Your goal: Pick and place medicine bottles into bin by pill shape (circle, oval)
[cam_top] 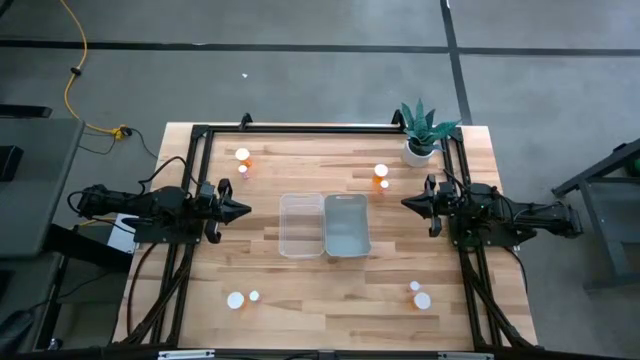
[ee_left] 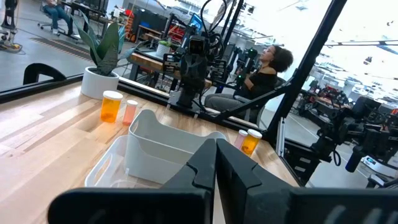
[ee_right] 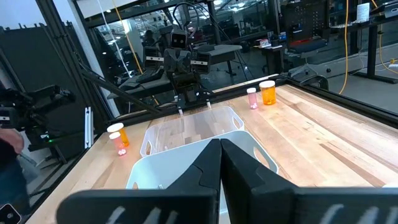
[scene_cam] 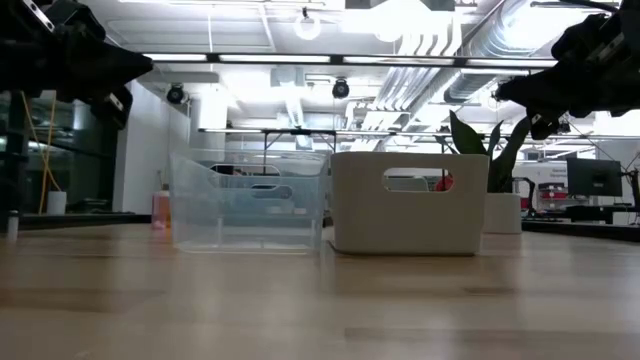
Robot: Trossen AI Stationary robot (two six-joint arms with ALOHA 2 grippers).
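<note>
The left gripper (cam_top: 243,210) hangs above the table's left side with its fingers pressed together on nothing, tip aimed at the clear bin (cam_top: 301,225). The right gripper (cam_top: 408,203) mirrors it from the right side, fingers likewise closed and empty, tip aimed at the white bin (cam_top: 346,225). The two bins stand touching side by side at the table's middle, between the grippers; nothing can be made out inside them. The bottles sit in four pairs, well apart from the bins, all upright: one pair (cam_top: 242,160) at the far left, just beyond the left gripper; one pair (cam_top: 382,176) at the far right, near the right gripper and beside the potted plant (cam_top: 421,133); one pair (cam_top: 242,298) at the near left; one pair (cam_top: 420,296) at the near right. Each pair has a larger and a smaller white cap. In the left wrist view a seated person (ee_left: 261,78) shows beyond the table (cam_top: 300,270).
</note>
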